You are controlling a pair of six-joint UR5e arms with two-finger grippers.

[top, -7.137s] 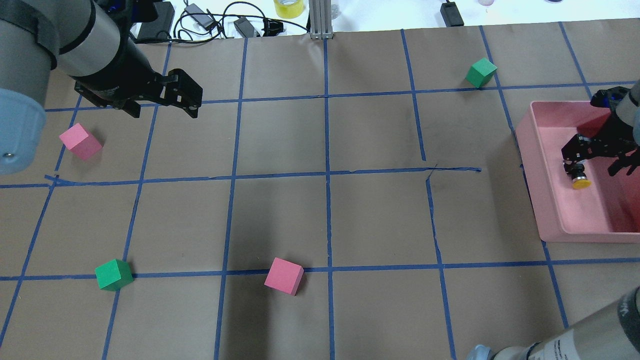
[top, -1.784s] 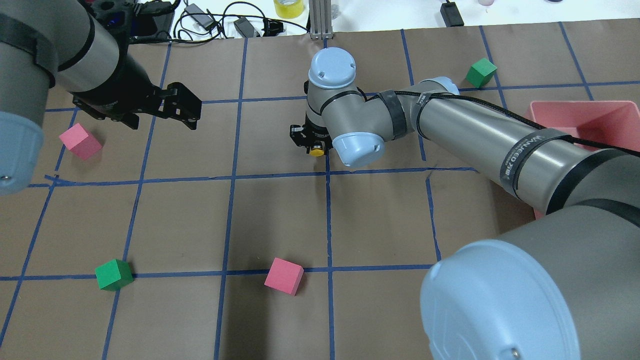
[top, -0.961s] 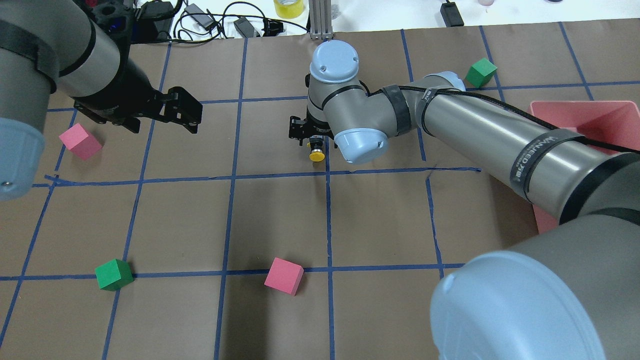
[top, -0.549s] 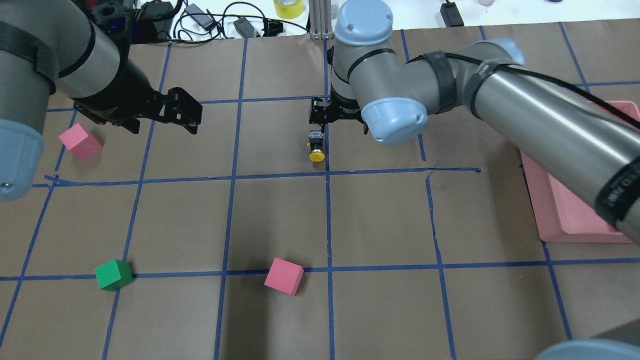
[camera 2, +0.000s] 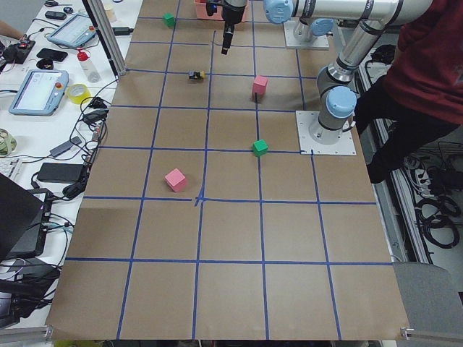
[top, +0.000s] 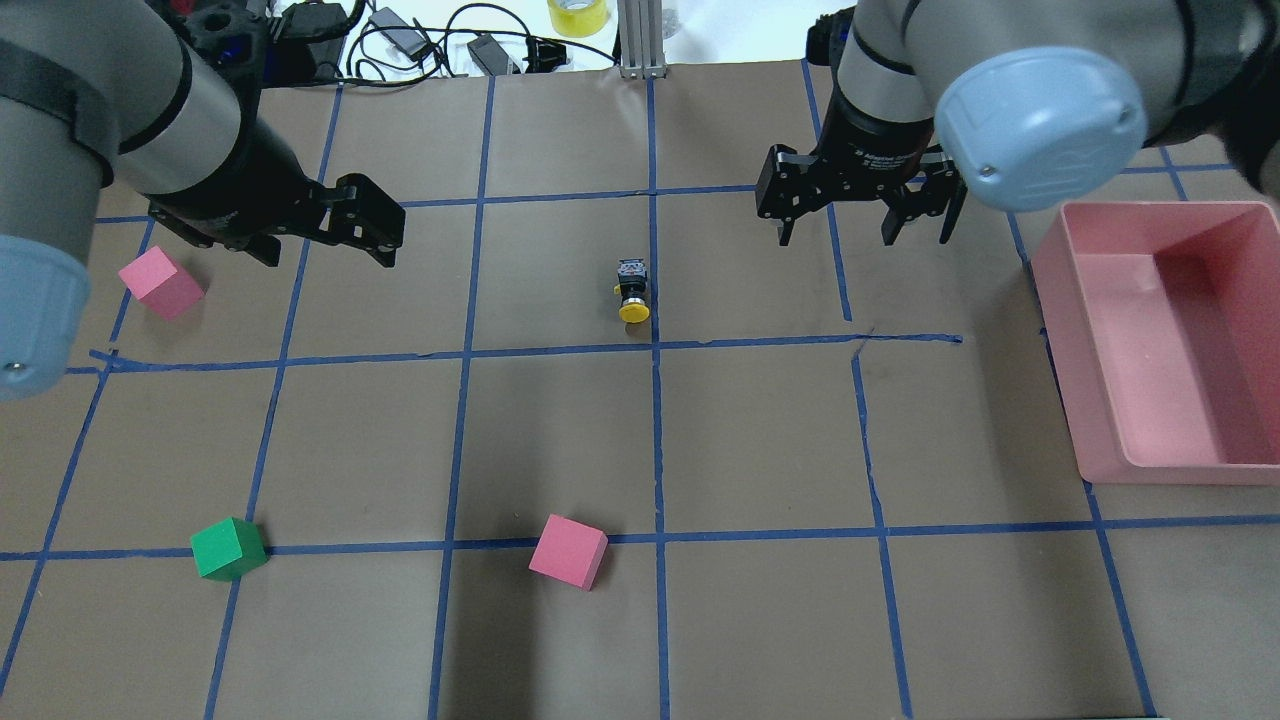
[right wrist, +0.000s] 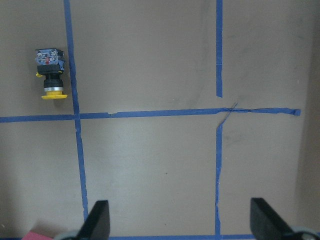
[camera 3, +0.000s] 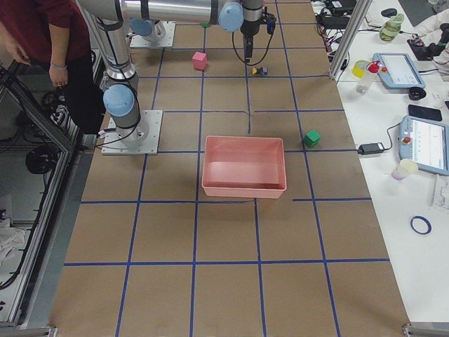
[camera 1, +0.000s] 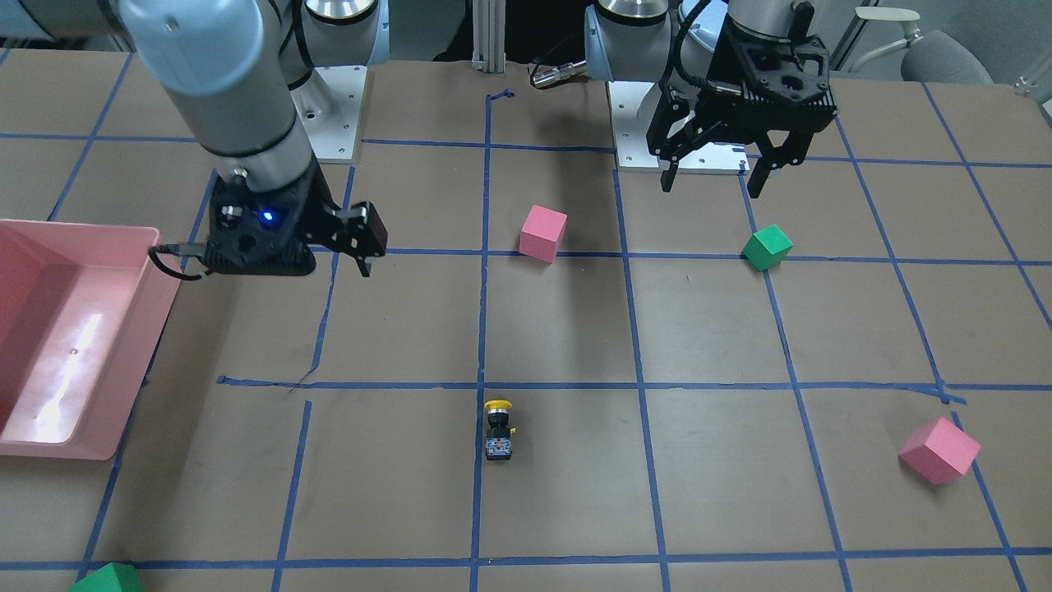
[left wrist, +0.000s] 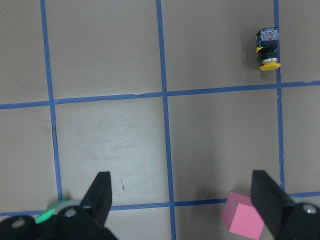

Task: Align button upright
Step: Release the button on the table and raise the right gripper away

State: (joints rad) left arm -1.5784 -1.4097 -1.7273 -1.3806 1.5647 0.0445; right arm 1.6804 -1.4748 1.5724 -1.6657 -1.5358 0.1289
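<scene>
The button lies on its side on the brown table, near a blue tape crossing. Its yellow cap points toward the robot and its base points away. It also shows in the front view, the left wrist view and the right wrist view. My right gripper is open and empty, raised above the table to the button's right, clear of it. My left gripper is open and empty, hovering well to the button's left.
An empty pink bin stands at the right edge. Pink cubes sit at far left and near centre, and a green cube sits near left. Cables and a tape roll lie beyond the far edge.
The right gripper carried the button from the pink bin to the table's middle, let it go there, and drew back to the right. The left arm has hardly moved.
</scene>
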